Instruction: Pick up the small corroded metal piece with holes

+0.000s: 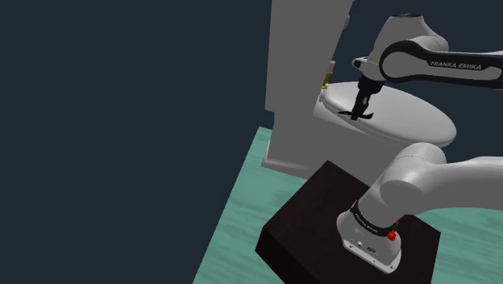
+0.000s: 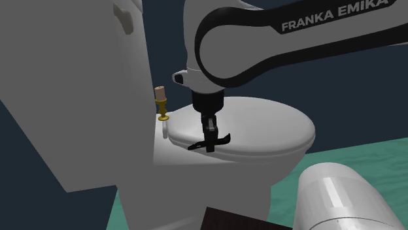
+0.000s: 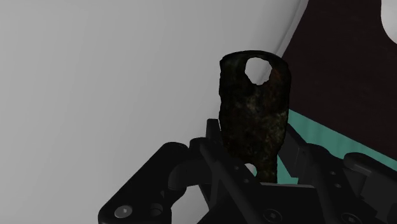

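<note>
The small corroded metal piece point(image 3: 251, 114) is dark and mottled, with a round hole near its far end. My black gripper point(image 3: 257, 173) is shut on its middle. Seen from the second exterior view, the gripper point(image 2: 209, 139) points straight down over the white toilet lid point(image 2: 268, 127), and the piece point(image 2: 224, 138) sticks out sideways from both fingers, just above the lid. In the shoulder view, the gripper point(image 1: 360, 110) hangs over the lid point(image 1: 411, 121) with the piece point(image 1: 370, 117) across its tips. Whether the piece touches the lid I cannot tell.
The toilet tank point(image 1: 306, 64) rises behind the lid. A small gold-coloured fitting with a cork-like top point(image 2: 160, 103) stands at the lid's back edge beside the tank. The dark stand point(image 1: 322, 218) sits on a teal floor point(image 1: 242, 210).
</note>
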Controlling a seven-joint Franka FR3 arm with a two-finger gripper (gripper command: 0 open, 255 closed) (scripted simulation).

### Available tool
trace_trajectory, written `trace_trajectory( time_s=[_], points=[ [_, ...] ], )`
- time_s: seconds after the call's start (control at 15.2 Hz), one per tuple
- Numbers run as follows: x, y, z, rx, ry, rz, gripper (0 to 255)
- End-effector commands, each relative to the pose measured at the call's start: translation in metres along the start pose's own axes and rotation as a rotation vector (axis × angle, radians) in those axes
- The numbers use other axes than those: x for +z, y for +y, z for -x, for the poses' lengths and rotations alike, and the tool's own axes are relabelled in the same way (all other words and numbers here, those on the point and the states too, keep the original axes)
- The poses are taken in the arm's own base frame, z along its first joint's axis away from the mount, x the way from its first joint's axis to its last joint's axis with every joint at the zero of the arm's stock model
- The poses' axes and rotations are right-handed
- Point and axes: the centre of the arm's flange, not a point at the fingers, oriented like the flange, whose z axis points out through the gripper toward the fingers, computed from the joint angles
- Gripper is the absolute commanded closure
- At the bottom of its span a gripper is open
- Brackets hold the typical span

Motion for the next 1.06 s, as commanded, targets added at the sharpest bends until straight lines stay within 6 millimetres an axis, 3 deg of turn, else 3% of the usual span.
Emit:
trace_trajectory(
  time_s=[0.0, 0.86, 0.99],
  points=[
    [-0.008, 0.001, 0.000, 0.000, 0.000, 0.000, 255],
    [-0.076, 0.009, 0.003, 0.000, 0.000, 0.000, 255],
    [-0.077, 0.009, 0.003, 0.000, 0.000, 0.000, 255]
  ],
)
